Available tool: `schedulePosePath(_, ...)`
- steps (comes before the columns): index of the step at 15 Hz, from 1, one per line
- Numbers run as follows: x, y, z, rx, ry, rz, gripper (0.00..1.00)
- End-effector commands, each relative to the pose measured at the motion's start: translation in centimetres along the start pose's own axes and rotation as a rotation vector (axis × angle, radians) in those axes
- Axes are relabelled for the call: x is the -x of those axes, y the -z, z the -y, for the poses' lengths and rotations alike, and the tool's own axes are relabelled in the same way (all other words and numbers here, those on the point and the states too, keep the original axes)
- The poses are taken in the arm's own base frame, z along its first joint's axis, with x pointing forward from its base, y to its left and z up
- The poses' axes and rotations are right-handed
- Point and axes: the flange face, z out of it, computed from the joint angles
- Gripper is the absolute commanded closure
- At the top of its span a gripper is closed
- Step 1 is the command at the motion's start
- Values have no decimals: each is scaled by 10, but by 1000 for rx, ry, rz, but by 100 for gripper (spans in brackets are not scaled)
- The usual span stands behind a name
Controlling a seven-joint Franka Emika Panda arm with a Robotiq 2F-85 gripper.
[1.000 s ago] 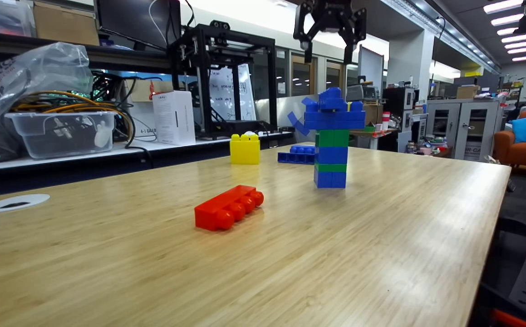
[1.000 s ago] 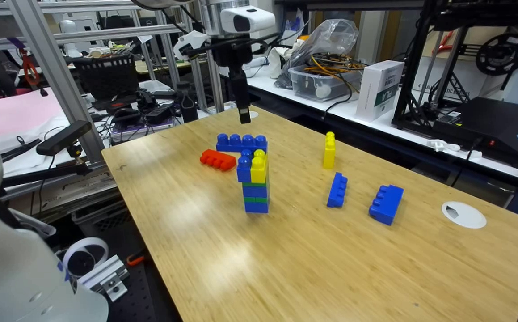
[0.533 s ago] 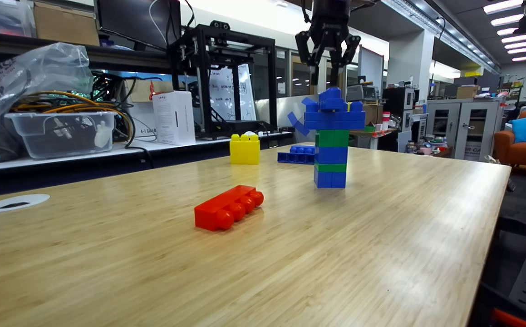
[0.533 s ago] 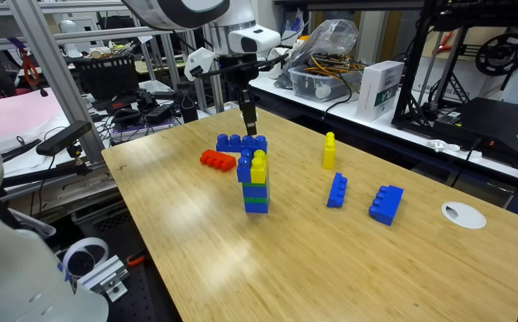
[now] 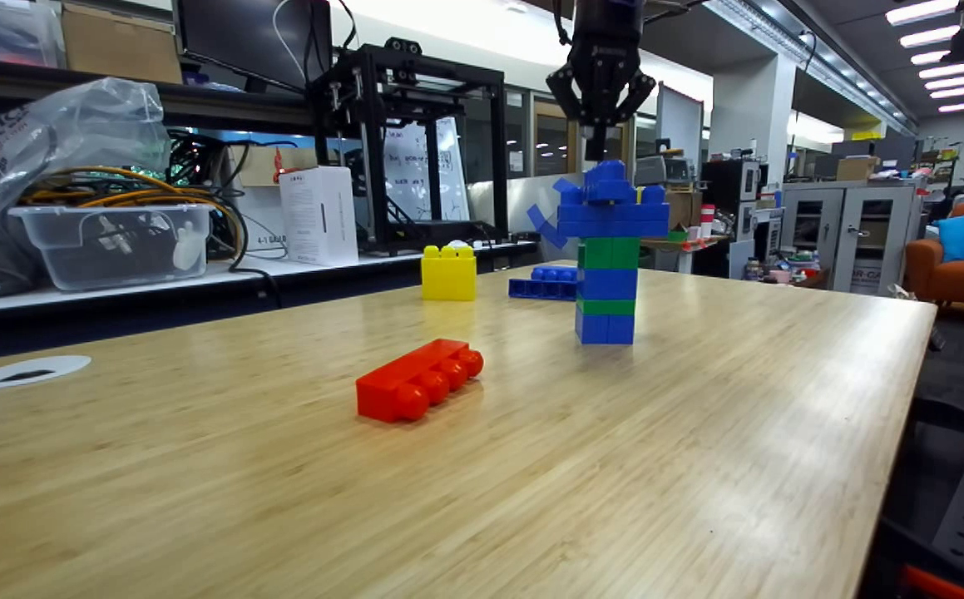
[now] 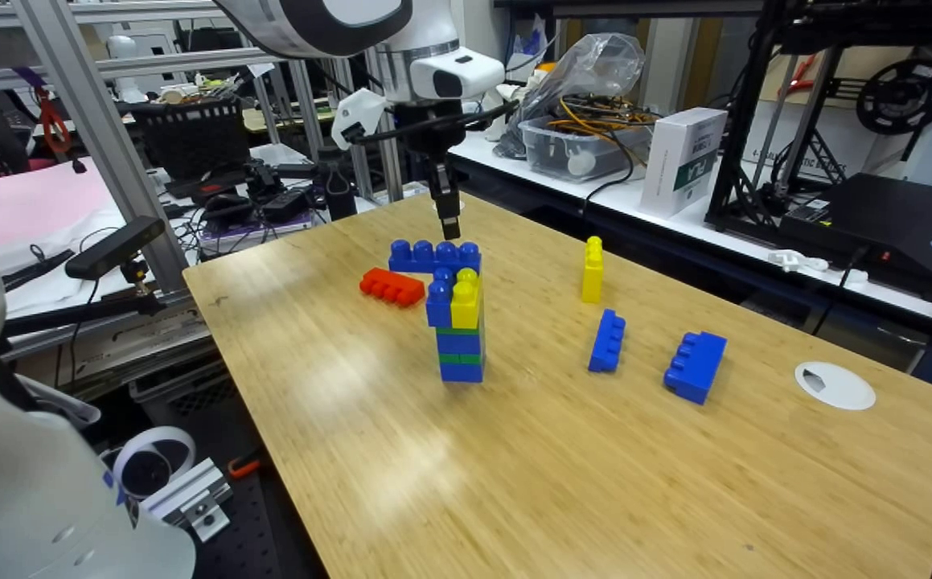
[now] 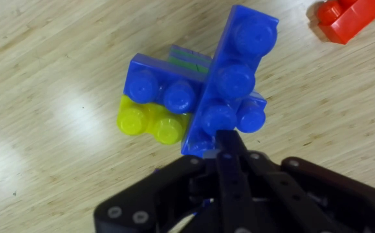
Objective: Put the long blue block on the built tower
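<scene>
The long blue block (image 7: 236, 72) lies across the top of the built tower (image 6: 460, 344), studs up. One end of it overhangs to the side in an exterior view. The tower (image 5: 607, 283) stands upright, its blue and green layers topped by blue and yellow bricks. Just above one end of the long blue block (image 6: 434, 259) is my gripper (image 5: 595, 151), fingers pressed together with nothing between them. In the wrist view the gripper (image 7: 221, 145) covers part of that end. Whether the fingertips touch the studs, or how firmly the block sits, I cannot tell.
A red brick (image 5: 419, 380) lies on its side near the tower. Farther off on the wooden table stand a yellow brick (image 6: 592, 272) and two more blue bricks, a narrow one (image 6: 607, 342) and a wider one (image 6: 695, 367). A shelf (image 5: 315, 279) runs alongside the table.
My gripper has come down from higher up to just over the tower, and its fingers have gone from wide apart to together. The long blue block and the tower have not moved.
</scene>
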Motion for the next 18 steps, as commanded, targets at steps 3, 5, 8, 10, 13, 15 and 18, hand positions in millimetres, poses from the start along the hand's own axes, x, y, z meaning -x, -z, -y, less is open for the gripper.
schedulePosePath(3, 0, -8, -4, 3, 8, 18, 100)
schedulePosePath(5, 0, -14, -6, 6, 5, 30, 100)
schedulePosePath(8, -1, -20, -6, 9, 1, 41, 100)
schedulePosePath(10, -1, -21, -6, 13, 0, 45, 100)
schedulePosePath(13, 0, -21, -5, 15, 2, 45, 100)
schedulePosePath(15, 4, -14, -3, 16, 9, 39, 100)
schedulePosePath(18, 17, 1, 1, 20, 23, 53, 100)
